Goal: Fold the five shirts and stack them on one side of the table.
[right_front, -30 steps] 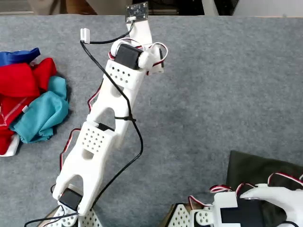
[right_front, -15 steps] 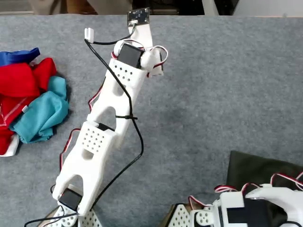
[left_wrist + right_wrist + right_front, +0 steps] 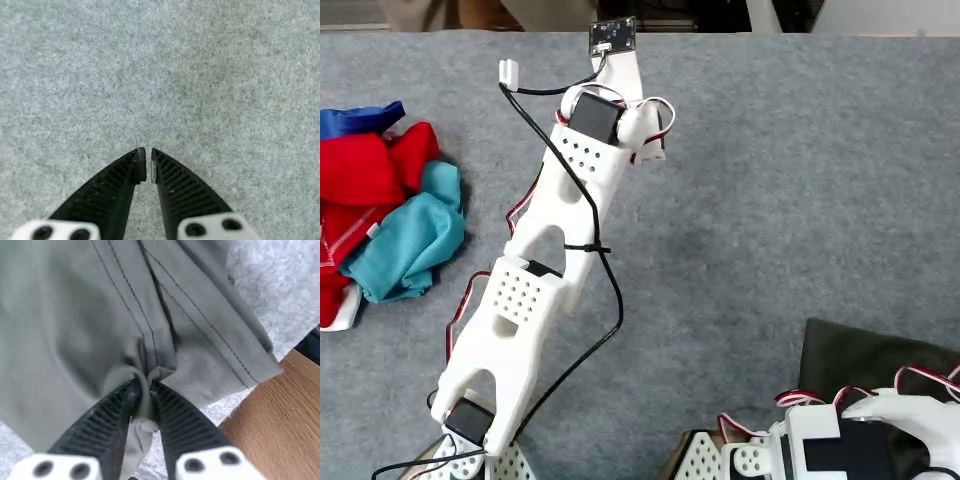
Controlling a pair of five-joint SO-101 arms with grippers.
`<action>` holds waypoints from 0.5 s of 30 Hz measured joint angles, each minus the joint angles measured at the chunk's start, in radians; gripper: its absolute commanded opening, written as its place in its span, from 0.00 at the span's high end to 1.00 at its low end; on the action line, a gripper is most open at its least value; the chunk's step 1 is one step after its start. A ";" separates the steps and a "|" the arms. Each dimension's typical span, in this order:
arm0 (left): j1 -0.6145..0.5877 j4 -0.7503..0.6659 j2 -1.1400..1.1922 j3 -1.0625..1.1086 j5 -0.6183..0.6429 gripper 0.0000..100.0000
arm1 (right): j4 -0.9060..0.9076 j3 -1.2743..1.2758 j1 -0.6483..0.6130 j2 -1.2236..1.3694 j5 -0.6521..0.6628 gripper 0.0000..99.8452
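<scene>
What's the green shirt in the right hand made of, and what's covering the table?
Green shirt: probably thin cotton-like cloth, matte; it creases softly and shows dark stitched seams. Table cover: grey felt or short-pile carpet, by its fuzzy, speckled surface.

Two arms [image 3: 555, 250] [image 3: 850, 445] and five shirts: blue [image 3: 360, 118], red [image 3: 365, 170], teal [image 3: 405, 235], white, olive [image 3: 865, 360].

shirt heap [image 3: 390, 205] left, single shirt [image 3: 850, 358] right
</scene>
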 measured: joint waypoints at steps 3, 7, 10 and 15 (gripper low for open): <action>0.000 0.000 0.000 0.000 0.000 0.97 | 0.011 -0.071 0.015 0.000 0.002 0.97; 0.000 0.000 0.000 0.000 0.000 0.97 | 0.057 -0.221 0.037 0.000 0.002 0.97; 0.000 0.000 0.000 0.000 0.000 0.97 | 0.075 -0.316 0.038 0.000 0.002 0.97; 0.000 0.000 0.000 0.000 0.000 0.97 | 0.077 -0.364 0.038 0.000 0.060 0.97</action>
